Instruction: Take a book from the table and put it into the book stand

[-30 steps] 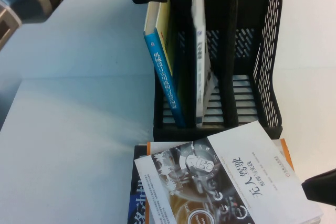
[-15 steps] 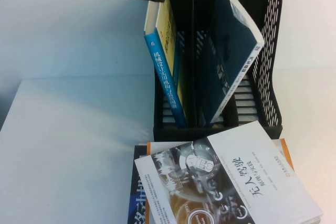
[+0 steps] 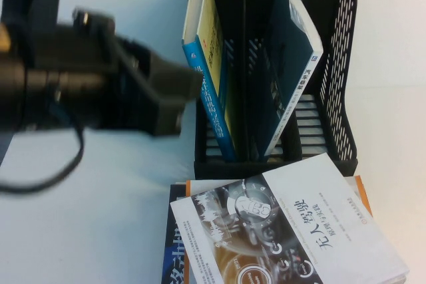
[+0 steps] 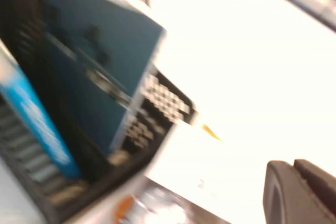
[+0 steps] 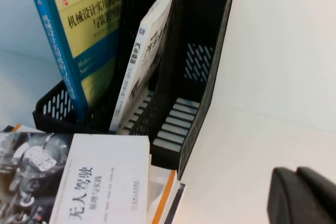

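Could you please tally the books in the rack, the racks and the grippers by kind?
Books in the book stand: 2 (the book, middle slot; yellow book, left slot)
Book stands: 1
Grippers: 2 (left gripper at the stand's left side; right gripper high over the table, apart from the stand)
Total: 5

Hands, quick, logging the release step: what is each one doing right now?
Left hand: beside the book stand, holding nothing; closed.
Right hand: high over the table, closed, empty.
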`<state>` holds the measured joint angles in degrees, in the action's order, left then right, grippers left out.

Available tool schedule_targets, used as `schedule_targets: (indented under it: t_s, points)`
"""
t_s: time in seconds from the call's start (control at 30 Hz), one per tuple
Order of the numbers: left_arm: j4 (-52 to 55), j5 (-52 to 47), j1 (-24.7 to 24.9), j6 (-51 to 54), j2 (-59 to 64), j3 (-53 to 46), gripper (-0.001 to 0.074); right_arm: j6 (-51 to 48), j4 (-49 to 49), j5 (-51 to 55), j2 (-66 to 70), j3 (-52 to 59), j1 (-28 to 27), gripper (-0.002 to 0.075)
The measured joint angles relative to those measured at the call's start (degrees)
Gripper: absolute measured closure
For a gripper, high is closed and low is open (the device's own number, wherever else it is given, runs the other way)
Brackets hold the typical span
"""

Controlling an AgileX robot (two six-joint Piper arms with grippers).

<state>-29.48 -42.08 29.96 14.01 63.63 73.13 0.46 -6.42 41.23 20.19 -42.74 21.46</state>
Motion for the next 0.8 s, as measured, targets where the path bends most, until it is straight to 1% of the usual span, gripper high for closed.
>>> schedule_targets:
  t_s: [0.07,0.17,0.27,0.37,0.47,0.8]
  points:
    - [-6.6,4.7,0.0,5.3,-5.1,-9.6,0.0736,0.7,0.0,0.1,-2.2,2.4,0.0,0.0729]
    - [-14.0,11.6,0.0,11.6,-11.7,-20.9,0.0736,1.2,0.1,0.3,-4.1,6.3,0.0,0.0728]
    - [-18.3,17.3,0.0,16.2,-16.6,-28.7,0.0736,2.2,0.3,0.6,-4.3,9.7,0.0,0.0729]
    - [-19.6,20.6,0.0,18.4,-19.0,-31.6,0.0736,3.3,0.4,1.0,-4.3,12.2,0.0,0.0729]
    - [-20.0,21.6,0.0,18.9,-19.5,-32.4,0.0737,3.8,0.5,1.7,-4.3,14.4,0.0,0.0728]
    - [-20.3,17.5,0.0,18.9,-19.5,-32.5,0.0737,4.1,0.5,2.8,-4.3,19.2,0.0,0.0729]
